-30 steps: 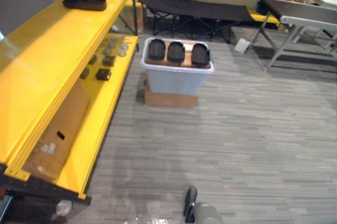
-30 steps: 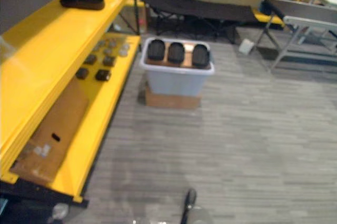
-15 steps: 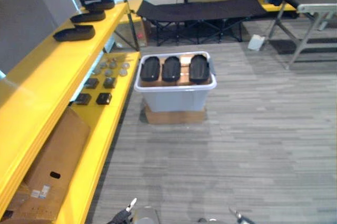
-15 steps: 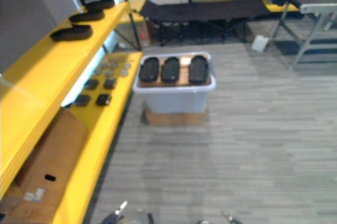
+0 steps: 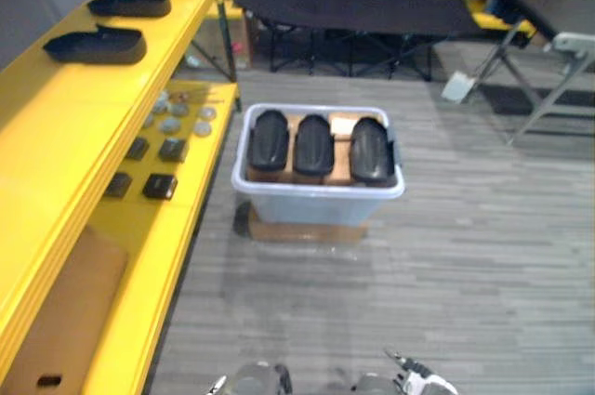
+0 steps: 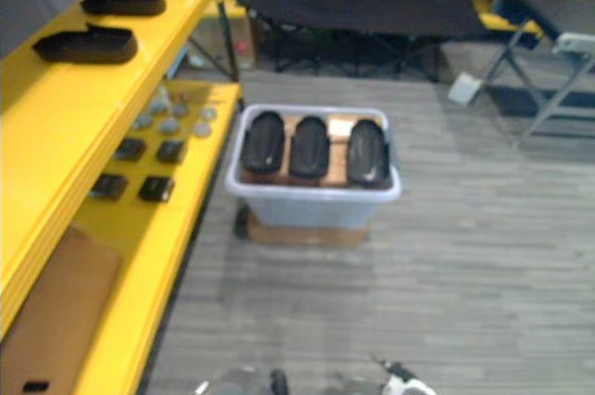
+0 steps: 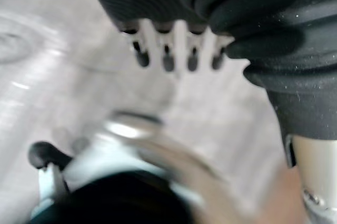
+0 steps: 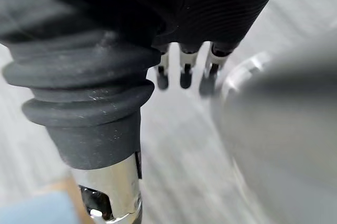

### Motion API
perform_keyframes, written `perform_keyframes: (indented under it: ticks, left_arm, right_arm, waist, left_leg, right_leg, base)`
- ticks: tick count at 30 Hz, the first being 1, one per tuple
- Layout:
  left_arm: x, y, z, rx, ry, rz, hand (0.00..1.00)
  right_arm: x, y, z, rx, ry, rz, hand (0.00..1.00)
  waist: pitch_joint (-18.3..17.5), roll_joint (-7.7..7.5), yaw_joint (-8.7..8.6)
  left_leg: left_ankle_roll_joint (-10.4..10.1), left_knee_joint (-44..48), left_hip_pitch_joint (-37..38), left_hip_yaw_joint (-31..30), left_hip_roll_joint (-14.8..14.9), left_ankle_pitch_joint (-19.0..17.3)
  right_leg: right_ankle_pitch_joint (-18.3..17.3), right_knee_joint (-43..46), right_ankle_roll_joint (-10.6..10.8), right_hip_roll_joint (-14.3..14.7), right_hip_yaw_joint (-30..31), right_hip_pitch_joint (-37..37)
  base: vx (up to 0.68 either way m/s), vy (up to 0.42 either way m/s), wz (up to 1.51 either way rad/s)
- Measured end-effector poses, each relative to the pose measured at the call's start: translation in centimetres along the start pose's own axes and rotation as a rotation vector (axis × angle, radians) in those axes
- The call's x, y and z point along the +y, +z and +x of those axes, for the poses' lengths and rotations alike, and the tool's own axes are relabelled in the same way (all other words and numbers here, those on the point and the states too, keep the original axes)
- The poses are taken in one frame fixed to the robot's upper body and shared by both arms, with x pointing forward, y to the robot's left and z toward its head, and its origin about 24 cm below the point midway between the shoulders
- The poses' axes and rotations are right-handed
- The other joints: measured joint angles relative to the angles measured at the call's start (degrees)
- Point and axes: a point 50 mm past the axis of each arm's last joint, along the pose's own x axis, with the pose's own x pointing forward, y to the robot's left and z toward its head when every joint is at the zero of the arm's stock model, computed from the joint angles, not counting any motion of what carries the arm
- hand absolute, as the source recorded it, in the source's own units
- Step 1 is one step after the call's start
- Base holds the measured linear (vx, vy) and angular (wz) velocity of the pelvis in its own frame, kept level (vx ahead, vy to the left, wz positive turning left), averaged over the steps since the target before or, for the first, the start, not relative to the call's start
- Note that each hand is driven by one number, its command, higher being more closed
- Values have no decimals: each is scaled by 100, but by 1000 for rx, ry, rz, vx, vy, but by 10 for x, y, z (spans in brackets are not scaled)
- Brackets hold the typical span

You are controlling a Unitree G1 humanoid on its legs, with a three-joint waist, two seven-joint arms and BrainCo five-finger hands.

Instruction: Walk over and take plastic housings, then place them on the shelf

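Now the whole view has shifted and the bin sits nearer and more central, so the walk is closing in. 3 black housings lie side by side inside it, and 3 more rest on the yellow shelf. Both the left hand and the right hand hang empty, with fingers straight.

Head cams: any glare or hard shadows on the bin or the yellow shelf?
Left eye view: black housings in the grey bin evenly lit, faint sheen; soft shadow by its cardboard base. Right eye view: yellow shelf top has mild sheen, no blown-out glare.
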Motion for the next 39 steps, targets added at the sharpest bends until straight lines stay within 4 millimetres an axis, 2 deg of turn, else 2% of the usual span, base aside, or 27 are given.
perform_keyframes:
  ticks: [2, 4, 5, 6, 7, 8, 10, 11, 14, 15, 17, 18, 19, 20, 21, 23, 24, 25, 27, 28, 30, 31, 33, 35, 36, 38, 39]
  left_arm:
    - [-11, 25, 2, -82, -43, 31, 0]
    - [-28, 44, 4, -128, -109, 39, 0]
    - [-33, 47, 4, -133, -132, 51, 0]
    - [-30, 48, 4, -135, -127, 54, 0]
    - [-33, 42, 4, -121, -128, 40, 0]
    - [-41, 30, 4, -94, -146, 25, 0]
    - [-57, 13, 4, -52, -176, -2, 0]
    - [-61, 9, 4, -40, -184, -11, 0]
    - [-53, 13, 4, -68, -164, -31, 0]
    - [-49, 16, 4, -81, -148, -31, 0]
    - [-47, 16, 4, -90, -140, -23, 0]
    - [-48, 18, 4, -96, -143, -16, 0]
    - [-50, 20, 4, -102, -147, -3, 0]
    - [-49, 20, 4, -106, -146, 3, 0]
    - [-45, 21, 4, -101, -138, 47, 0]
    - [-43, 27, 4, -102, -129, 109, 0]
    - [-43, 32, 5, -111, -133, 182, 0]
    - [-45, 34, 5, -114, -139, 209, 0]
    - [-46, 35, 4, -120, -138, 318, 0]
    - [-46, 36, 4, -122, -135, 333, 0]
    - [-49, 37, 5, -123, -138, 368, 0]
    - [-49, 37, 5, -124, -138, 368, 0]
    - [-48, 38, 5, -129, -137, 376, 0]
    - [-49, 39, 4, -156, -140, 417, 0]
    - [-49, 39, 4, -162, -140, 426, 0]
    - [-48, 38, 3, -180, -142, 427, 0]
    - [-47, 37, 3, -179, -142, 428, 0]
  right_arm:
    - [4, -7, 0, 19, 11, 1, 0]
    - [0, -16, -1, 42, 2, 19, 0]
    - [-2, -26, -3, 63, -4, 20, 0]
    - [-1, -31, -3, 76, -1, 16, 0]
    - [-4, -27, -3, 67, -5, 12, 0]
    - [-11, -18, -3, 47, -18, -15, 0]
    - [-11, -3, -1, 15, -16, -51, 0]
    - [-9, 0, -1, 11, -11, -68, 0]
    - [-4, -5, -1, 29, 2, -156, 0]
    - [-3, -5, -1, 18, 18, -204, 0]
    - [-2, -2, -1, -18, 47, -260, 0]
    - [3, 5, -2, -77, 89, -348, 0]
    - [8, 8, -4, -122, 127, -422, 0]
    - [19, 9, -5, -159, 180, -504, 0]
    - [47, 15, -11, -249, 313, -642, 0]
    - [74, 19, -18, -322, 439, -737, 0]
    - [107, 20, -29, -387, 607, -875, 0]
    - [118, 18, -34, -408, 674, -928, 0]
    - [175, 10, -66, -502, 995, -1120, 0]
    - [186, 8, -75, -520, 1058, -1146, 0]
    - [233, 2, -115, -630, 1275, -1121, 0]
    - [241, 3, -123, -663, 1287, -1077, 0]
    - [258, 18, -141, -783, 1240, -925, 0]
    - [258, 69, -155, -980, 1033, -669, 0]
    - [253, 84, -158, -1030, 971, -602, 0]
    - [222, 135, -162, -1179, 711, -356, 0]
    - [206, 149, -162, -1219, 609, -274, 0]
  waist:
    - [-23, 34, -99]
    - [-23, -4, -140]
    - [-41, -97, -154]
    - [-40, -189, -161]
    - [-22, -57, -150]
    - [-101, 171, -121]
    - [-159, 384, -94]
    - [-147, 369, -95]
    - [-69, 231, -25]
    - [-71, 265, -35]
    - [-73, 267, -75]
    - [-75, 276, -107]
    - [-87, 296, -142]
    - [-107, 192, -139]
    - [-201, 19, -189]
    - [-203, -122, -194]
    - [-208, -212, -115]
    - [-213, -221, -65]
    - [-241, -210, -4]
    - [-241, -210, -3]
    - [-254, -232, 55]
    - [-259, -242, 81]
    - [-283, -283, 96]
    - [-312, -330, 88]
    - [-315, -337, 80]
    - [-326, -361, 40]
    - [-338, -381, 2]
  left_leg:
    - [-159, 5, -11, -325, 218, -92]
    - [-405, 140, -14, -752, 261, -254]
    - [-581, 278, 50, -991, 253, -409]
    - [-657, 334, 150, -1094, 229, -499]
    - [-717, 438, 342, -1198, 411, -719]
    - [-766, 486, 332, -1180, 625, -727]
    - [-868, 523, 307, -1200, 804, -549]
    - [-894, 742, 203, -1215, 811, -413]
    - [-1074, 2876, -665, -1204, 925, 115]
    - [-1027, 3061, -931, -985, 1071, -245]
    - [-944, 2356, -1021, -616, 1152, -316]
    - [-819, 1428, -1101, -385, 1186, -121]
    - [-904, 926, -1249, -403, 1179, 173]
    - [-951, 803, -1208, -348, 1031, 252]
    - [-889, 506, -1229, -351, 744, 413]
    - [-850, 437, -1324, -388, 613, 478]
    - [-823, 345, -1352, -401, 504, 537]
    - [-822, 328, -1349, -408, 473, 538]
    - [-773, 149, -1289, -408, 399, 576]
    - [-774, 116, -1279, -411, 392, 592]
    - [-792, -120, -1157, -413, 389, 662]
    - [-796, -158, -1122, -409, 392, 669]
    - [-787, -256, -1044, -399, 391, 712]
    - [-777, -276, -985, -360, 396, 719]
    - [-772, -277, -973, -335, 400, 722]
    - [-754, -333, -807, -132, 408, 734]
    - [-754, -339, -749, -64, 404, 734]
  right_leg:
    - [246, -1861, 86, 384, 237, -213]
    - [928, -3092, 114, 575, 1105, -404]
    - [1634, -3378, 130, 624, 1570, -375]
    - [2080, -3379, 35, 627, 1681, -318]
    - [1926, -3075, 127, 758, 1527, -232]
    - [1833, -3062, 11, 954, 1507, -223]
    - [1642, -3148, -47, 1167, 1476, -198]
    - [1616, -3231, -63, 1193, 1479, -134]
    - [1529, -3815, -181, 1220, 1510, 498]
    - [1521, -4048, -168, 1209, 1491, 820]
    - [1534, -4189, -93, 1127, 1464, 999]
    - [1544, -4272, 8, 1039, 1406, 1049]
    - [1553, -4317, 97, 985, 1332, 1062]
    - [1587, -4345, 211, 839, 1324, 1052]
    - [1687, -4452, 377, 626, 1260, 1017]
    - [1712, -4488, 416, 502, 1171, 950]
    - [1756, -4554, 487, 421, 1108, 945]
    - [1764, -4576, 497, 398, 1051, 958]
    - [1765, -4585, 508, 330, 972, 961]
    - [1768, -4585, 513, 324, 943, 961]
    - [1781, -4579, 526, 336, 852, 984]
    - [1782, -4580, 527, 343, 852, 993]
    - [1818, -4582, 577, 347, 851, 1019]
    - [1925, -4589, 617, 352, 867, 1043]
    - [1965, -4594, 611, 356, 873, 1043]
    - [2066, -4597, 566, 363, 892, 1064]
    - [2078, -4597, 565, 360, 895, 1071]
  base:
    - [375, -148, 91]
    - [450, -283, 115]
    - [467, -365, 92]
    - [487, -403, 79]
    - [464, -328, 25]
    - [436, -289, -1]
    - [374, -252, -16]
    - [344, -307, -3]
    - [211, -162, -1]
    - [141, -34, -7]
    - [132, 26, -4]
    - [140, 116, 10]
    - [118, 150, 11]
    - [180, 203, 25]
    - [173, 161, 19]
    - [144, 126, 28]
    - [114, 97, 22]
    - [136, 84, 20]
    - [105, 41, 9]
    - [88, 12, 6]
    - [75, -7, 4]
    - [72, 1, 0]
    - [54, 11, 0]
    - [25, 41, -4]
    - [0, 56, -19]
    - [-11, 57, -36]
    - [-15, 36, -37]
